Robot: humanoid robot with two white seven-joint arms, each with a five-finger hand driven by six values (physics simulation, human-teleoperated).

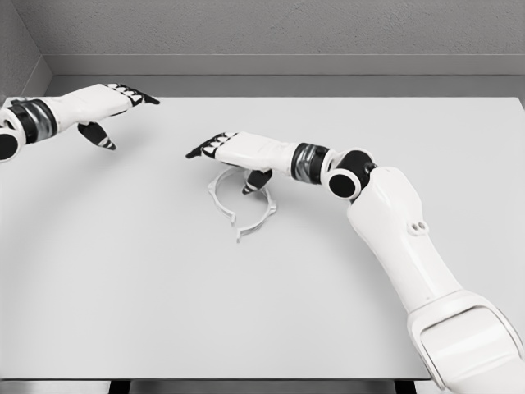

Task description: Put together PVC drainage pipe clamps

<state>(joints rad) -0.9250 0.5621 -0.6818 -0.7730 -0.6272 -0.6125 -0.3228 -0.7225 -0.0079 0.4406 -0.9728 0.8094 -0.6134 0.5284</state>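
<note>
Clamp (240, 207) partly hidden beneath right hand (232, 153).

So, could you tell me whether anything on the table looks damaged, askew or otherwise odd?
Nothing stands out. The white pipe clamp lies flat on the table, its ring looking intact with a gap toward the front. The right hand hovers over it with fingers extended, and the left hand is off at the far left.

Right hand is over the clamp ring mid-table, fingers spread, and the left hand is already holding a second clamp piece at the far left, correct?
Not quite. The right hand does hover over the clamp ring mid-table with fingers spread, but the left hand at the far left holds nothing; its fingers are open over the bare table. The head view shows this.
</note>
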